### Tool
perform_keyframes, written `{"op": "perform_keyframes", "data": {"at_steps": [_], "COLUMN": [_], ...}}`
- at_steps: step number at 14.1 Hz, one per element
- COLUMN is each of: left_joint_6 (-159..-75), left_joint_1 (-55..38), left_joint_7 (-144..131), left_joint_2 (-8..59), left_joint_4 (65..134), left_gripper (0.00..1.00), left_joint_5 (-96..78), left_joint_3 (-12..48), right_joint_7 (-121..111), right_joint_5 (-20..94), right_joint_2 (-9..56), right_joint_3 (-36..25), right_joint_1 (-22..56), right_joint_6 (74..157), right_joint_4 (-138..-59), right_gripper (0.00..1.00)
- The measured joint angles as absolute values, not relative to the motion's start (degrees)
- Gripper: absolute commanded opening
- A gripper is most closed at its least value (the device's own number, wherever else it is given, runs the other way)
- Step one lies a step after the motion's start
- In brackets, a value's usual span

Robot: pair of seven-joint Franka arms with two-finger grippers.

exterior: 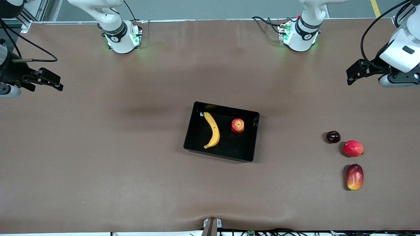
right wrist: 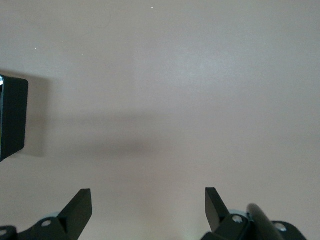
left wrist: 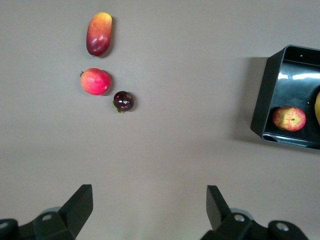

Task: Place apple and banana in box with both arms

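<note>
The banana (exterior: 212,130) and apple (exterior: 237,126) are seen lying in the box (exterior: 252,137), midway between the left gripper (exterior: 356,72) and right gripper (exterior: 49,80), both spread wide and empty over bare table at its 2 ends.

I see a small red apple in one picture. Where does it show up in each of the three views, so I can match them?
Front view: the apple lies in the black box, beside the banana, toward the left arm's end.
Left wrist view: the apple sits in the box's corner at the picture's edge.
Right wrist view: the apple is not in it; only a corner of the box shows.
Shared landmark: the black box.
</note>
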State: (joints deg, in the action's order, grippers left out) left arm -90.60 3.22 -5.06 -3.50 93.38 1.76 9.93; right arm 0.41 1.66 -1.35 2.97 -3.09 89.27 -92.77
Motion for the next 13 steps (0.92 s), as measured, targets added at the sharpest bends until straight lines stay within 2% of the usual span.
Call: {"op": "perform_keyframes", "data": {"at_steps": [13], "left_joint_6": [-90.7], "left_joint_1": [3.1], "left_joint_7": [-4.5], "left_joint_2": [-3.1], "left_joint_4": [92.5], "left_gripper": [1.00], "left_joint_5": [1.4], "left_joint_3": [10.1], "right_joint_7": [0.4], "right_joint_5": [1.7], "right_joint_2": [-1.4], "right_joint_3": [3.0], "right_joint_1": [-3.1], "right_joint_6": [89.3], "right_joint_4": [-92.8], "right_gripper": [1.00]}}
